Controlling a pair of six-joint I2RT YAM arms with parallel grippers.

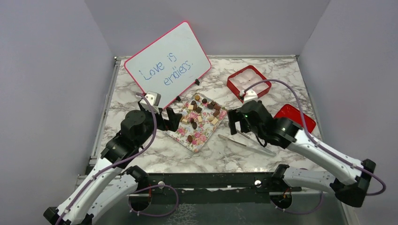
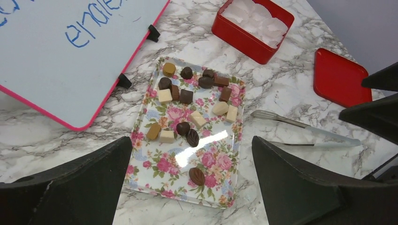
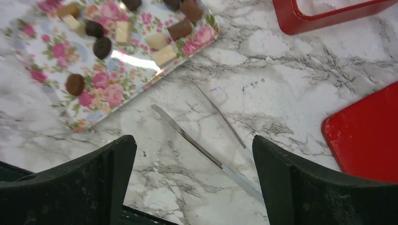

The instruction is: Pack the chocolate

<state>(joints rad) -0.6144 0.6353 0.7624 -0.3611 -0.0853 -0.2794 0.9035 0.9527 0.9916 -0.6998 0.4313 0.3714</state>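
Observation:
Several small dark brown, mid-brown and cream chocolate pieces (image 1: 202, 110) lie on a floral tray (image 1: 201, 140) at the table's middle. They also show in the left wrist view (image 2: 187, 96) and partly in the right wrist view (image 3: 102, 47). My left gripper (image 1: 172, 120) is open and empty, high above the tray's near-left end (image 2: 206, 161). My right gripper (image 1: 233, 124) is open and empty, right of the tray, above metal tongs (image 3: 187, 136) lying on the marble. A red square box (image 1: 248, 83) with white paper cups stands at the back right.
The red lid (image 1: 294, 117) lies flat right of my right gripper. The tongs (image 1: 246, 143) lie between the tray and the lid. A pink-rimmed whiteboard (image 1: 168, 63) reading "Love is endless" stands propped at the back left, close to the tray's far end.

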